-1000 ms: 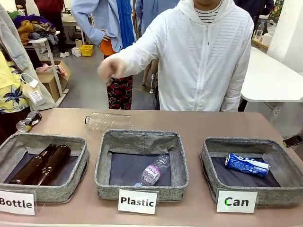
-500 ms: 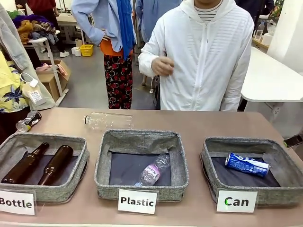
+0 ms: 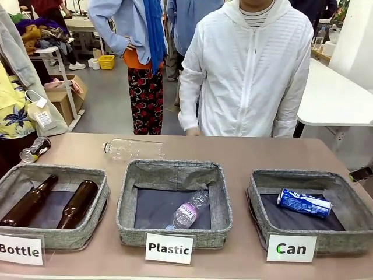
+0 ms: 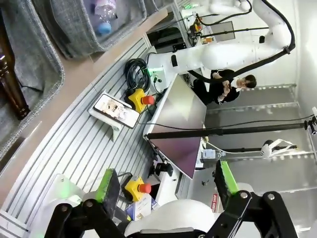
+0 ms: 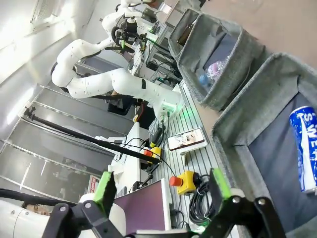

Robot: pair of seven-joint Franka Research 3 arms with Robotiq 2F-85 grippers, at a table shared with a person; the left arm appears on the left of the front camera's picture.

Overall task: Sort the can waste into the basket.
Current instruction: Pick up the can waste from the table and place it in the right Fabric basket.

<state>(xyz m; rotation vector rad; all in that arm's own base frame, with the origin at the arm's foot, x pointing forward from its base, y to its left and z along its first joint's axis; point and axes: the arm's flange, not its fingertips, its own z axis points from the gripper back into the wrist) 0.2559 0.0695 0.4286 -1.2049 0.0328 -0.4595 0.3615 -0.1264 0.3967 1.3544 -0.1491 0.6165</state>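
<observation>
A blue can (image 3: 304,203) with white lettering lies on its side in the grey basket (image 3: 256,195) signed "Can" at the right; it also shows in the right wrist view as the blue can (image 5: 307,148) inside that basket (image 5: 237,134). A crushed dark can (image 3: 35,149) lies on the table at the far left, behind the "Bottle" bin. My left gripper (image 4: 166,183) is open and empty, off the table's near edge. My right gripper (image 5: 163,188) is open and empty too, short of the Can basket.
Two brown bottles (image 3: 52,204) lie in the "Bottle" bin (image 3: 102,198). The "Plastic" bin (image 3: 125,198) holds a clear bottle (image 3: 189,210). Another clear bottle (image 3: 133,149) lies on the table behind it. A person in a white jacket (image 3: 247,70) stands at the far edge.
The person's raised hand has dropped back to their side at the far edge. The two brown bottles have rolled apart in their bin. Both grippers stay open.
</observation>
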